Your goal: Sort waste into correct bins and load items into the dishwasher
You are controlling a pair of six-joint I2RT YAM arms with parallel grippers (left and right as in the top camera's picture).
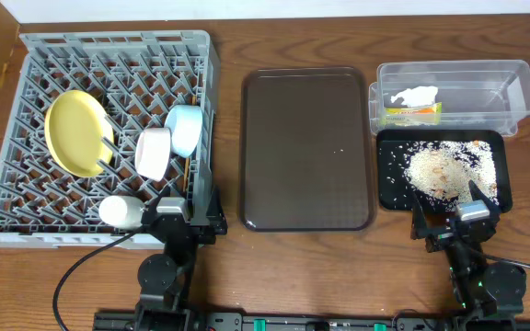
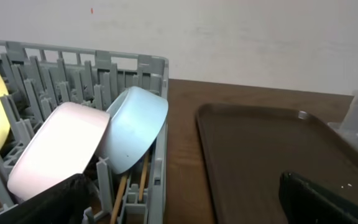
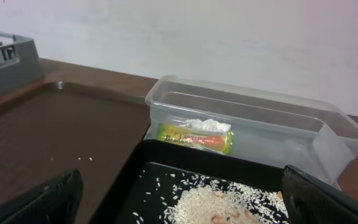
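The grey dish rack (image 1: 26,55) at the left holds the yellow plate (image 1: 76,133), the white bowl (image 1: 153,153), the light blue bowl (image 1: 184,129), the white cup (image 1: 120,212) and the chopsticks (image 2: 143,177). The clear tub (image 1: 486,78) at the back right holds the white tissue (image 1: 414,96) and the green-and-yellow wrapper (image 1: 412,113). The black tray (image 1: 389,198) holds rice scraps (image 1: 440,170). My left gripper (image 1: 180,213) is open and empty at the rack's front right corner. My right gripper (image 1: 456,221) is open and empty at the black tray's front edge.
A dark brown serving tray (image 1: 306,147) lies in the middle with a few rice grains on it. The wall stands close behind the table's far edge.
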